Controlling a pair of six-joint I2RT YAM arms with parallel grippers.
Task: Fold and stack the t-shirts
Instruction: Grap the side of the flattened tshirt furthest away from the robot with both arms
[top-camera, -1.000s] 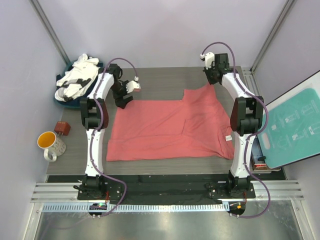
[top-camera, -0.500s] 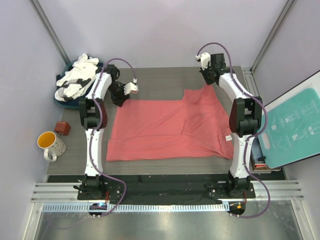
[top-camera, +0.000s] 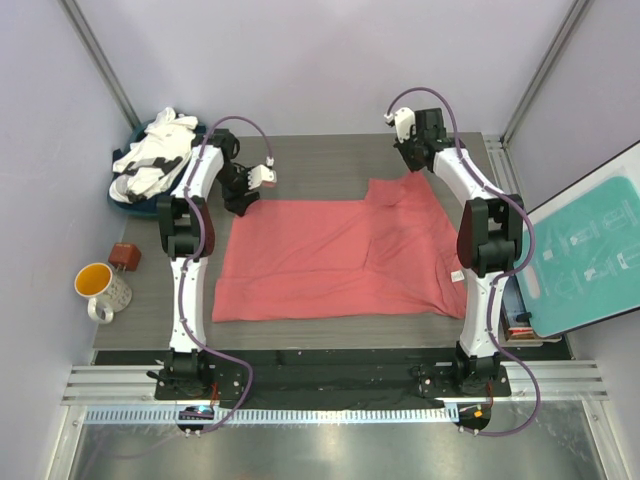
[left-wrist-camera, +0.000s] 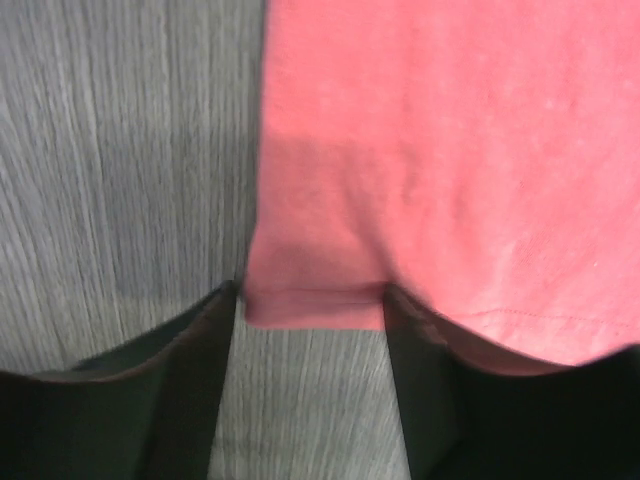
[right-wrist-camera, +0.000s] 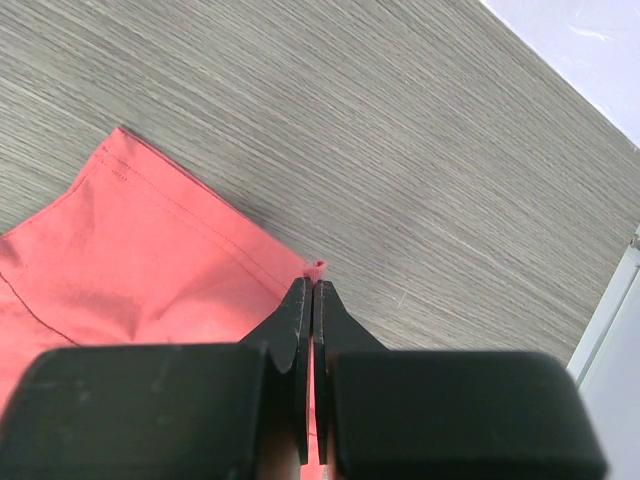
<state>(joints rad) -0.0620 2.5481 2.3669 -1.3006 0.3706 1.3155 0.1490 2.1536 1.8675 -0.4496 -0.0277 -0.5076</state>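
A coral-red t-shirt (top-camera: 340, 255) lies spread flat across the middle of the grey table (top-camera: 310, 160). My right gripper (top-camera: 408, 168) is at its far right corner, shut on a small pinch of the hem, which pokes out past the tips of the right gripper (right-wrist-camera: 313, 283). My left gripper (top-camera: 240, 196) sits low at the shirt's far left corner. In the left wrist view that corner (left-wrist-camera: 315, 300) lies flat between the two spread fingers (left-wrist-camera: 190, 370), and the left gripper (left-wrist-camera: 312, 300) is open. Other t-shirts, white and dark, are heaped at the far left (top-camera: 155, 155).
The heap of shirts rests in a blue basket (top-camera: 120, 195) off the table's far left corner. An orange-lined mug (top-camera: 100, 288) and a small brown-red object (top-camera: 125, 256) stand at the left. A teal board (top-camera: 590, 245) leans at the right.
The right gripper has drawn the shirt's far right corner slightly back and to the left. The left gripper has stayed at its corner, and its jaws have narrowed.
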